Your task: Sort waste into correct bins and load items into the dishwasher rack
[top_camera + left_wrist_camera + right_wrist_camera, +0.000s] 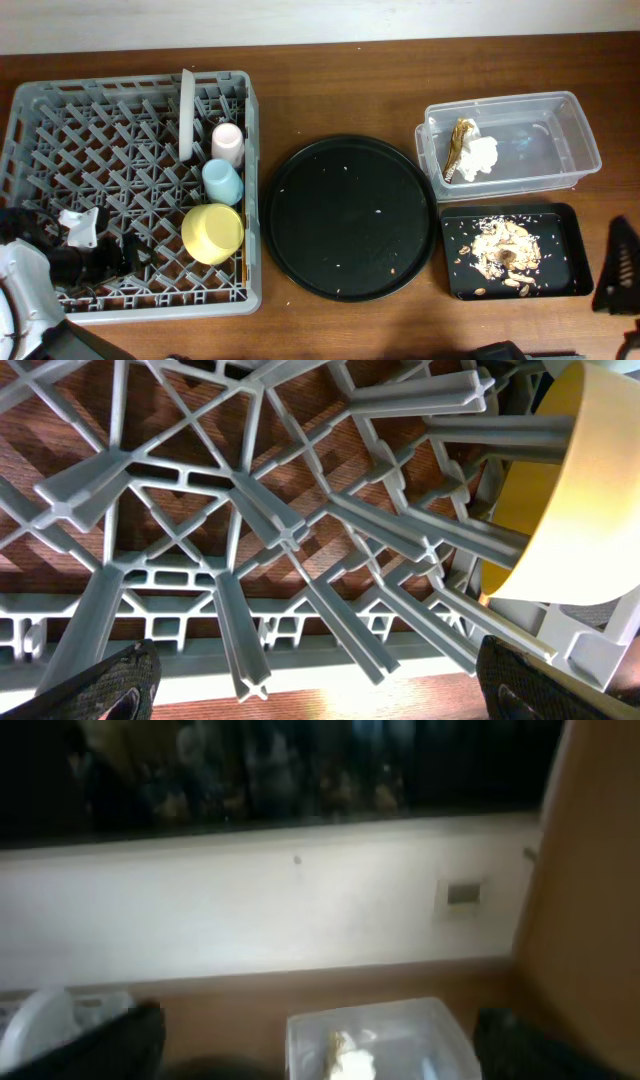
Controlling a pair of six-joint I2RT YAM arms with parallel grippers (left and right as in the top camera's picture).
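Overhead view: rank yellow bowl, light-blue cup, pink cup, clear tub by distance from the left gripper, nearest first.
Measured from the left gripper, low in the front-left part of the rack:
1. yellow bowl, in the rack, just to the gripper's right.
2. light-blue cup, right behind the bowl.
3. pink cup, behind the blue cup.
4. clear tub, far off on the right side.

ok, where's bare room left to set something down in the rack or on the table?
Free: the rack middle and back-left, left of the upright plate; the round black tray, only crumbs; table beyond it. Crowded: the rack's right edge, with pink cup, blue cup, yellow bowl; left gripper at its front-left.
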